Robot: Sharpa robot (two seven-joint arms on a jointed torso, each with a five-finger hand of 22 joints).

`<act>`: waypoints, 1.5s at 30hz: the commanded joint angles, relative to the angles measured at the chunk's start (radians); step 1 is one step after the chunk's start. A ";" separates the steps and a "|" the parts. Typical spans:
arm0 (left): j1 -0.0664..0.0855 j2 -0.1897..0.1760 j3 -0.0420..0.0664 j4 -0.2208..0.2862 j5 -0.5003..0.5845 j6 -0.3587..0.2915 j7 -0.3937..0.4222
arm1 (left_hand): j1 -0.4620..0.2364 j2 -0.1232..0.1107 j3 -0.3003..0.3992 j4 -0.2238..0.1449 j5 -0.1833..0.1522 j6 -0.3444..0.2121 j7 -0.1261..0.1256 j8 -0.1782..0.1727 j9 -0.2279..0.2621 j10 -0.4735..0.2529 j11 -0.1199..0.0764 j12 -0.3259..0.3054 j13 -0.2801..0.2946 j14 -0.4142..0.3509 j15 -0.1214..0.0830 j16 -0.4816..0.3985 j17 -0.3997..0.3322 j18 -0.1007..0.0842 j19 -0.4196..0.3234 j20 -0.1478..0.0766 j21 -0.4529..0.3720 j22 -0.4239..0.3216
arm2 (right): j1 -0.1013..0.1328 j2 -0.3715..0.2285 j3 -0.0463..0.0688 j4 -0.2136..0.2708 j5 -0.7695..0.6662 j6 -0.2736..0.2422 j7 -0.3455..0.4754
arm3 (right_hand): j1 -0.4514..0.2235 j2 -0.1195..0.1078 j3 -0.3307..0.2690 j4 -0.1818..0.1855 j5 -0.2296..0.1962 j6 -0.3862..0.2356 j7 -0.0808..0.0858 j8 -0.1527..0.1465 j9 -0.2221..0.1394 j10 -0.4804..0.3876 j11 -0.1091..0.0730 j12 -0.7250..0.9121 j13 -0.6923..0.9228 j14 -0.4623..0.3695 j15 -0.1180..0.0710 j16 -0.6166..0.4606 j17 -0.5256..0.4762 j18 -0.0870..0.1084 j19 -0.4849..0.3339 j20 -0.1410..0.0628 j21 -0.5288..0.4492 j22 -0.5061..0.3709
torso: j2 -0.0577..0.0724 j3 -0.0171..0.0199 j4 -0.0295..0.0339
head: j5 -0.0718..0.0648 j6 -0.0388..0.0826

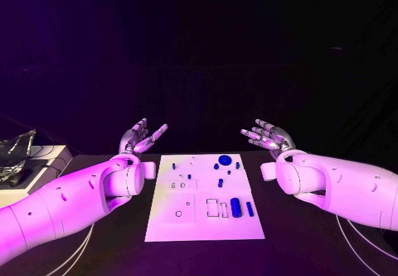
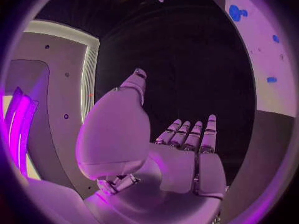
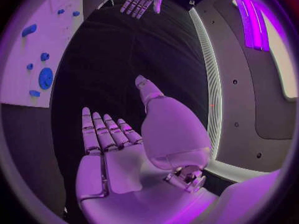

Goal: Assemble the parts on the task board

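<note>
The white task board [image 1: 249, 230] lies flat in the middle of the black table. Several blue parts sit on it: a round disc [image 1: 225, 159] at the far end, small pegs [image 1: 219, 182] near the middle, and two longer cylinders [image 1: 236, 207] at the near right. My left hand [image 1: 139, 138] is raised beyond the board's far left corner, palm inward, fingers apart, holding nothing. My right hand [image 1: 267, 137] mirrors it beyond the far right corner, also empty with fingers spread. The left wrist view shows my left hand [image 2: 181, 154] open beside the board [image 2: 274, 59]; the right wrist view shows my right hand [image 3: 118, 154] open beside the board [image 3: 25, 79].
A pale box [image 1: 37, 167] with a crumpled clear bag [image 1: 15, 152] stands at the table's left edge. Thin white cables [image 1: 79, 253] trail over the table's near left. Recessed slots [image 1: 217, 208] mark the board's near half.
</note>
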 commanded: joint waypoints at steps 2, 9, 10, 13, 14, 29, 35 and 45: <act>0.000 0.010 0.006 -0.016 -0.062 0.098 -0.036 | 0.057 -0.008 0.006 0.015 0.007 0.028 0.010 0.009 0.003 0.025 0.011 0.006 0.003 0.020 0.019 0.007 0.003 0.022 0.022 0.010 0.008 0.003 | 0.021 0.004 -0.015 -0.029 -0.064 0.159 -0.084 | 0.129 0.019 -0.005 -0.090 -0.034 0.117 0.135 0.014 0.008 0.166 -0.014 0.013 0.009 0.284 -0.026 0.017 0.015 0.053 0.309 -0.014 0.099 0.025 | 0.000 -0.0003 0.0002 | 0.000 0.000; -0.002 -0.014 0.005 0.003 -0.062 0.148 -0.026 | 0.076 0.062 0.064 0.011 -0.003 0.239 0.048 0.027 0.016 0.262 0.074 0.017 0.014 0.291 0.036 0.029 0.018 0.030 0.228 0.009 0.075 0.032 | 0.031 0.003 -0.018 -0.073 -0.413 0.127 -0.051 | 0.153 0.047 -0.003 -0.124 -0.038 0.426 0.090 0.029 0.023 0.557 -0.071 0.028 0.025 0.666 -0.086 0.032 0.028 0.058 0.444 -0.067 0.139 0.025 | 0.005 -0.0046 0.0026 | -0.006 -0.031; -0.003 -0.018 0.005 0.008 -0.064 0.156 -0.024 | 0.081 0.086 0.077 0.005 -0.005 0.306 0.049 0.029 0.020 0.340 0.078 0.023 0.020 0.401 0.020 0.034 0.025 0.049 0.353 0.001 0.115 0.047 | 0.033 0.004 -0.018 -0.078 -0.447 0.123 -0.053 | 0.152 0.051 0.004 -0.128 -0.037 0.502 0.082 0.036 0.027 0.655 -0.084 0.034 0.028 0.714 -0.104 0.039 0.030 0.064 0.482 -0.084 0.154 0.030 | 0.006 -0.0050 0.0033 | -0.006 -0.033; -0.003 -0.034 0.005 0.030 -0.069 0.174 -0.026 | 0.084 0.126 0.084 -0.021 -0.003 0.441 0.060 0.041 0.027 0.560 0.074 0.038 0.031 0.714 -0.012 0.073 0.047 0.085 0.497 -0.017 0.177 0.069 | 0.037 0.005 -0.016 -0.084 -0.606 0.103 -0.058 | 0.144 0.053 0.027 -0.136 -0.034 0.610 0.071 0.038 0.031 0.731 -0.103 0.033 0.029 0.782 -0.129 0.036 0.030 0.061 0.531 -0.112 0.173 0.034 | 0.018 -0.0078 0.0096 | -0.012 -0.030; -0.003 -0.045 0.005 0.046 -0.070 0.183 -0.028 | 0.084 0.135 0.083 -0.033 -0.005 0.451 0.060 0.036 0.026 0.587 0.070 0.035 0.031 0.785 -0.023 0.085 0.051 0.097 0.534 -0.024 0.197 0.075 | 0.038 0.005 -0.013 -0.083 -0.681 0.095 -0.061 | 0.141 0.049 0.038 -0.142 -0.030 0.627 0.072 0.037 0.031 0.737 -0.104 0.033 0.029 0.793 -0.132 0.033 0.029 0.056 0.540 -0.120 0.176 0.034 | 0.022 -0.0081 0.0111 | -0.012 -0.030; -0.005 -0.169 0.011 0.231 -0.101 0.262 -0.052 | 0.061 0.221 0.042 -0.174 -0.005 0.844 0.032 0.049 0.043 0.973 -0.014 0.044 0.042 1.162 -0.141 0.116 0.133 0.087 0.780 -0.149 0.361 0.131 | 0.067 0.041 0.000 -0.144 -1.125 0.144 -0.250 | 0.113 0.007 0.023 -0.148 0.007 0.911 -0.011 0.046 0.045 1.035 -0.220 0.036 0.035 1.151 -0.271 0.120 0.087 0.020 0.752 -0.288 0.444 0.185 | 0.078 -0.0173 0.0463 | -0.046 -0.024; -0.005 -0.190 0.025 0.275 -0.104 0.270 -0.051 | 0.049 0.231 0.036 -0.205 -0.005 0.851 0.024 0.048 0.043 0.983 -0.021 0.043 0.042 1.167 -0.154 0.174 0.231 0.023 0.740 -0.220 0.488 0.207 | 0.081 0.074 0.001 -0.179 -1.253 0.195 -0.318 | 0.096 -0.010 0.014 -0.142 0.024 0.884 -0.007 0.042 0.041 1.014 -0.222 0.037 0.033 1.147 -0.297 0.373 0.212 0.024 0.808 -0.323 0.555 0.264 | 0.098 -0.0254 0.0615 | -0.058 -0.018; -0.005 -0.210 0.037 0.320 -0.105 0.275 -0.057 | 0.043 0.226 0.032 -0.211 -0.006 0.846 0.024 0.048 0.043 0.977 -0.024 0.044 0.042 1.145 -0.160 0.251 0.291 0.029 0.698 -0.221 0.588 0.257 | 0.090 0.142 0.002 -0.253 -1.389 0.256 -0.390 | 0.029 -0.068 0.058 -0.121 0.026 0.836 -0.004 0.042 0.043 0.869 -0.188 0.034 0.032 1.094 -0.284 0.818 0.491 0.045 0.958 -0.318 0.954 0.717 | 0.121 -0.0339 0.0841 | -0.074 -0.015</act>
